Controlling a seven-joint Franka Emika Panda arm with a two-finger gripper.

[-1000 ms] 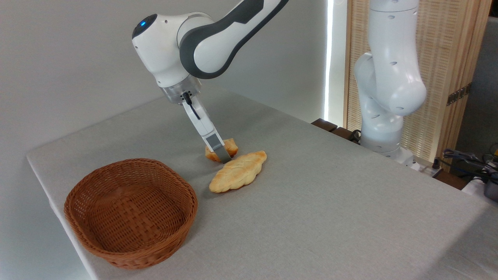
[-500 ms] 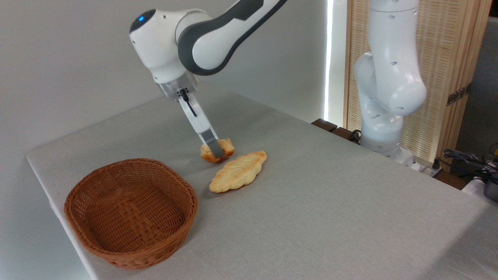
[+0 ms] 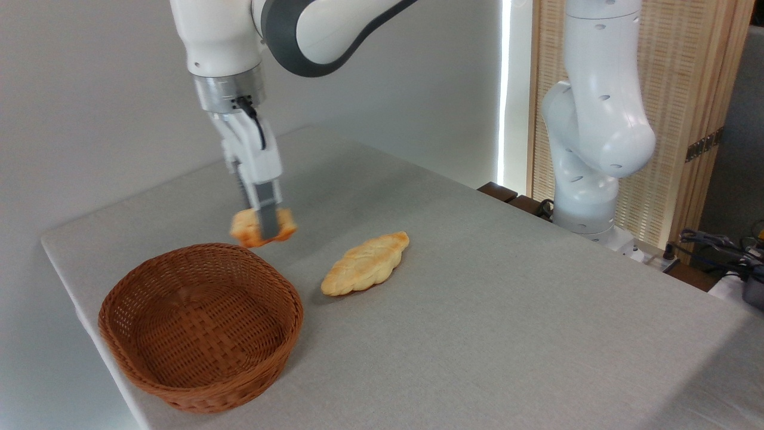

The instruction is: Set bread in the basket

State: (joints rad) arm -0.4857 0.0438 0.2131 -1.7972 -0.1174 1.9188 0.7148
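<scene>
Bread (image 3: 262, 227) hangs pinched in the gripper (image 3: 267, 224), clear of the table and just past the far rim of the basket (image 3: 149, 382). Best to carry it over the basket's middle, lower it close, then release, keeping clear of the braided loaf (image 3: 365, 264).

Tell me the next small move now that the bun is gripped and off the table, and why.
Probably carry it a bit further toward the near left, then lower. The hand holds the bun in the air just beyond the basket's far rim, not yet over its empty middle. Letting go here might drop it on the rim or the table.
</scene>
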